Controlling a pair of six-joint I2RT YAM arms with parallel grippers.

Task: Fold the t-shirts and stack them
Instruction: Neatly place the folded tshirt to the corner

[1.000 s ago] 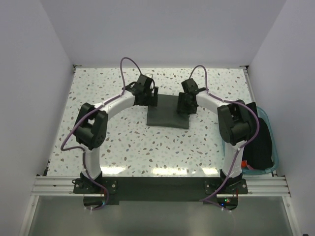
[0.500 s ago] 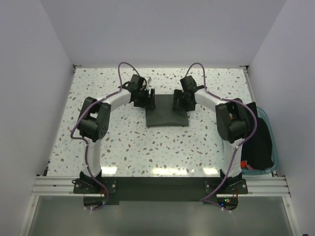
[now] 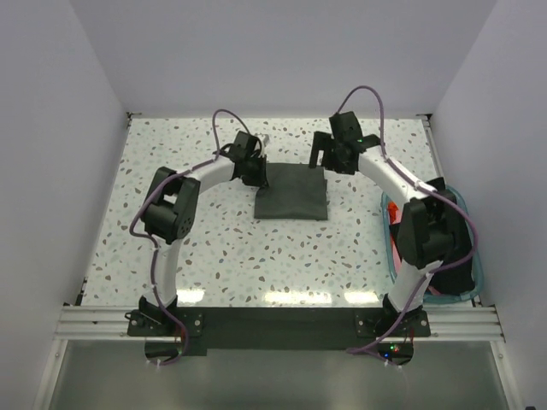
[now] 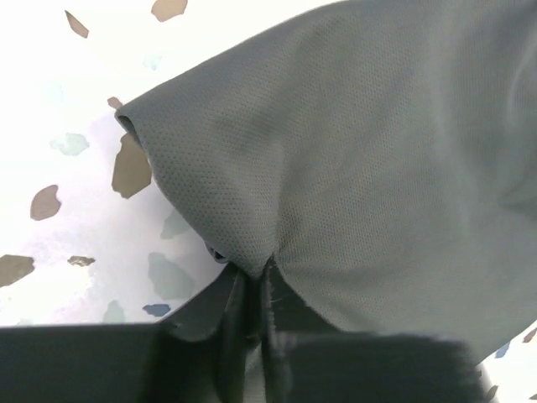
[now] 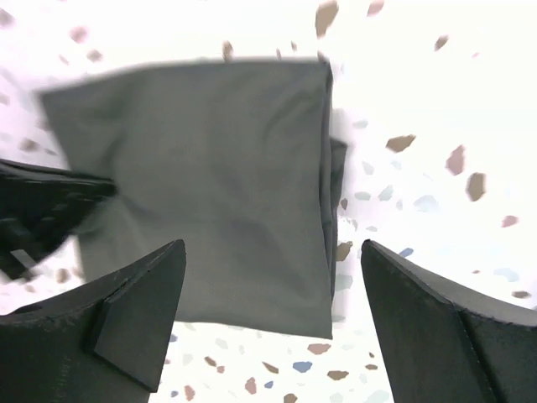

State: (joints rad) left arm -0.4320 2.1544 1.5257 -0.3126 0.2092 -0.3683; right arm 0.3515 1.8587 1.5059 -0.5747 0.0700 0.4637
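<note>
A dark grey-green t-shirt (image 3: 291,193) lies folded into a small rectangle at the middle of the table. My left gripper (image 3: 255,171) sits at its far left edge. In the left wrist view the left gripper (image 4: 252,281) is shut on a pinch of the t-shirt (image 4: 361,151), and the cloth puckers into the jaws. My right gripper (image 3: 330,157) hovers open over the far right corner, holding nothing. In the right wrist view the t-shirt (image 5: 210,185) lies flat below the right gripper (image 5: 273,277), whose fingers (image 5: 134,319) stand wide apart. A black t-shirt (image 3: 458,272) and a red-orange one (image 3: 391,213) lie in the tub.
A translucent teal tub (image 3: 479,272) stands at the table's right edge, partly under my right arm's elbow (image 3: 427,231). White walls enclose the speckled table (image 3: 188,256) on three sides. The left gripper (image 5: 42,210) shows at the left of the right wrist view.
The left gripper has shut on the t-shirt's left edge. The right gripper has opened wider and drawn back off the cloth to the far right, while its elbow swung out over the tub.
</note>
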